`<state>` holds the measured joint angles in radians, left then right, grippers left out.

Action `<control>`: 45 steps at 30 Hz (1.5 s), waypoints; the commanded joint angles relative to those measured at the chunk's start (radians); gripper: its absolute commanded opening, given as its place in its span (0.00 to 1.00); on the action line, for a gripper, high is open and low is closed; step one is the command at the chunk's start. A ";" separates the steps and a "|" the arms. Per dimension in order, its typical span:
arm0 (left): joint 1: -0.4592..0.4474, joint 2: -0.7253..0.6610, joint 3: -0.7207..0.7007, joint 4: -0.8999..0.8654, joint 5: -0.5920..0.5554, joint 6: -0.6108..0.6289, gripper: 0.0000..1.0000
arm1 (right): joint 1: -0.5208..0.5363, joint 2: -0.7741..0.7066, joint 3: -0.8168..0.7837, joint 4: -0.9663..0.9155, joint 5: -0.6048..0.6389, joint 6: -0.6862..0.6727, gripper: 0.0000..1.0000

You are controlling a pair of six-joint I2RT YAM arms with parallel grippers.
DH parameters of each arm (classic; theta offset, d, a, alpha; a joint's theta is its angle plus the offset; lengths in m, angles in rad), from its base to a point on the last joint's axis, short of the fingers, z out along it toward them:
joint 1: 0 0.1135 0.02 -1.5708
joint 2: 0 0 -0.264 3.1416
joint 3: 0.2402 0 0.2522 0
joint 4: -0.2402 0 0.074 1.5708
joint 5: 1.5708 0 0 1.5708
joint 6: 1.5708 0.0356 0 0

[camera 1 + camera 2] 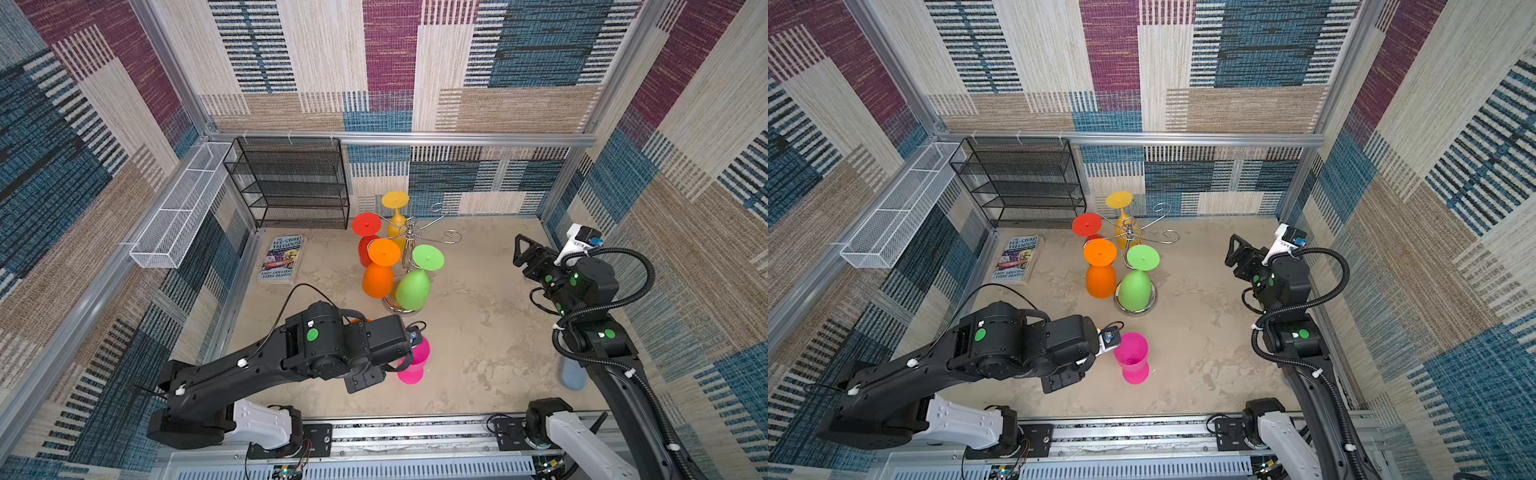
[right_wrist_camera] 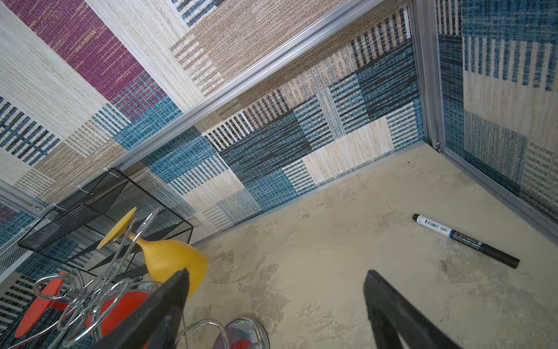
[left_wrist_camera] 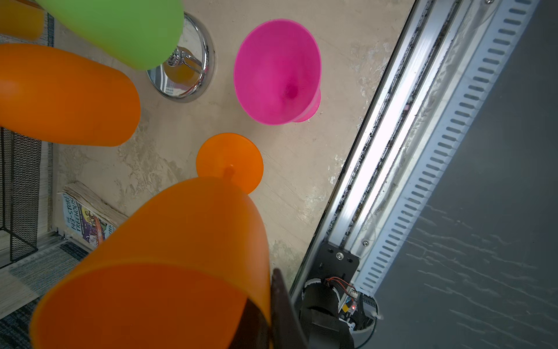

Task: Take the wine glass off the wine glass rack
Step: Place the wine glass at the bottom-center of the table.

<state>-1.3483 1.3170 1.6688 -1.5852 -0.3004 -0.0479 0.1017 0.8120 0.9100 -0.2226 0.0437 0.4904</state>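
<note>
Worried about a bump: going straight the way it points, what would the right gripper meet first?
The right gripper would probably meet the back wall, depth being unclear; the yellow wine glass hangs to one side.

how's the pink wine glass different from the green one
The pink wine glass stands upright on the table, bowl opening upward; the green wine glass hangs upside down from the wine glass rack, foot on top. The pink one is off the rack, nearer the robot; the green one hangs over the chrome base. Both look like opaque stemmed glasses of similar shape.
</note>
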 commanded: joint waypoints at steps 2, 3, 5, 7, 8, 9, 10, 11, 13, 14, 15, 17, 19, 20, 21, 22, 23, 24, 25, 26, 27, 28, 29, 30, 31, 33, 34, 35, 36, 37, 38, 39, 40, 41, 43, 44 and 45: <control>0.024 -0.050 -0.103 0.113 0.071 -0.037 0.00 | -0.002 -0.002 -0.006 0.029 -0.018 -0.001 0.91; 0.035 -0.060 -0.126 0.130 0.085 -0.039 0.00 | -0.002 -0.001 -0.008 0.030 -0.021 0.000 0.91; 0.057 -0.079 -0.172 0.176 0.121 -0.037 0.00 | -0.003 0.001 -0.013 0.034 -0.027 0.002 0.91; 0.081 -0.091 -0.215 0.227 0.167 -0.030 0.00 | -0.003 0.007 -0.018 0.038 -0.036 0.006 0.91; 0.095 -0.092 -0.240 0.253 0.189 -0.027 0.00 | -0.003 0.010 -0.022 0.041 -0.041 0.010 0.91; 0.107 -0.091 -0.260 0.274 0.207 -0.025 0.00 | -0.003 0.011 -0.026 0.045 -0.045 0.014 0.91; 0.115 -0.085 -0.274 0.287 0.218 -0.023 0.00 | -0.005 0.013 -0.029 0.048 -0.050 0.018 0.91; 0.122 -0.075 -0.286 0.298 0.222 -0.023 0.00 | -0.005 0.015 -0.032 0.051 -0.055 0.020 0.91; 0.135 -0.047 -0.300 0.308 0.224 -0.017 0.00 | -0.005 0.019 -0.036 0.054 -0.059 0.022 0.91; 0.141 -0.033 -0.307 0.317 0.231 -0.011 0.00 | -0.005 0.019 -0.037 0.054 -0.061 0.022 0.91; 0.150 -0.019 -0.313 0.326 0.244 -0.004 0.00 | -0.005 0.023 -0.037 0.055 -0.063 0.022 0.91; 0.165 -0.001 -0.322 0.336 0.261 0.008 0.00 | -0.007 0.024 -0.039 0.055 -0.066 0.020 0.91; 0.185 0.010 -0.331 0.345 0.273 0.018 0.00 | -0.007 0.028 -0.040 0.055 -0.065 0.019 0.91; 0.196 0.014 -0.338 0.350 0.279 0.022 0.00 | -0.007 0.027 -0.042 0.055 -0.065 0.017 0.91; 0.207 0.017 -0.349 0.357 0.291 0.029 0.00 | -0.007 0.028 -0.044 0.055 -0.066 0.016 0.91; 0.222 0.023 -0.359 0.360 0.296 0.032 0.00 | -0.007 0.029 -0.046 0.057 -0.066 0.016 0.91; 0.233 0.030 -0.368 0.360 0.294 0.034 0.00 | -0.007 0.030 -0.049 0.058 -0.065 0.016 0.91; 0.241 0.036 -0.375 0.360 0.294 0.035 0.00 | -0.007 0.030 -0.051 0.059 -0.066 0.016 0.91; 0.249 0.043 -0.381 0.359 0.294 0.037 0.00 | -0.008 0.032 -0.054 0.061 -0.068 0.017 0.91; 0.253 0.049 -0.383 0.361 0.297 0.038 0.00 | -0.008 0.033 -0.057 0.064 -0.069 0.017 0.91; 0.258 0.052 -0.387 0.362 0.300 0.040 0.00 | -0.008 0.035 -0.057 0.066 -0.071 0.017 0.91; 0.262 0.056 -0.389 0.363 0.299 0.040 0.00 | -0.008 0.038 -0.058 0.068 -0.073 0.019 0.91; 0.266 0.059 -0.390 0.364 0.300 0.042 0.00 | -0.008 0.041 -0.059 0.068 -0.074 0.019 0.91; 0.268 0.062 -0.391 0.365 0.300 0.043 0.00 | -0.008 0.042 -0.059 0.071 -0.077 0.019 0.91; 0.270 0.065 -0.391 0.366 0.302 0.045 0.00 | -0.010 0.045 -0.060 0.073 -0.078 0.019 0.91; 0.273 0.072 -0.392 0.366 0.302 0.048 0.00 | -0.010 0.048 -0.062 0.075 -0.079 0.019 0.91; 0.275 0.079 -0.392 0.365 0.298 0.048 0.00 | -0.010 0.050 -0.062 0.077 -0.079 0.019 0.91; 0.277 0.085 -0.392 0.364 0.289 0.048 0.00 | -0.010 0.052 -0.063 0.076 -0.080 0.019 0.91; 0.278 0.091 -0.392 0.362 0.287 0.048 0.00 | -0.011 0.052 -0.063 0.078 -0.080 0.019 0.91; 0.279 0.096 -0.392 0.363 0.285 0.049 0.00 | -0.011 0.054 -0.065 0.078 -0.082 0.019 0.91; 0.280 0.100 -0.390 0.363 0.285 0.049 0.00 | -0.011 0.053 -0.066 0.080 -0.082 0.019 0.91; 0.282 0.103 -0.389 0.363 0.285 0.051 0.00 | -0.011 0.054 -0.066 0.080 -0.083 0.019 0.91; 0.282 0.107 -0.386 0.360 0.283 0.052 0.00 | -0.011 0.055 -0.066 0.079 -0.083 0.019 0.91; 0.282 0.112 -0.382 0.355 0.278 0.052 0.00 | -0.011 0.055 -0.068 0.080 -0.085 0.019 0.91; 0.282 0.120 -0.374 0.347 0.276 0.054 0.00 | -0.013 0.057 -0.068 0.080 -0.086 0.017 0.91; 0.282 0.122 -0.371 0.346 0.276 0.055 0.00 | -0.013 0.056 -0.068 0.080 -0.086 0.017 0.91; 0.282 0.123 -0.370 0.345 0.277 0.056 0.00 | -0.013 0.056 -0.068 0.081 -0.086 0.017 0.91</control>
<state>-1.0672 1.4349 1.2892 -1.2304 -0.0204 -0.0170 0.0895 0.8665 0.8440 -0.1757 -0.0341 0.5003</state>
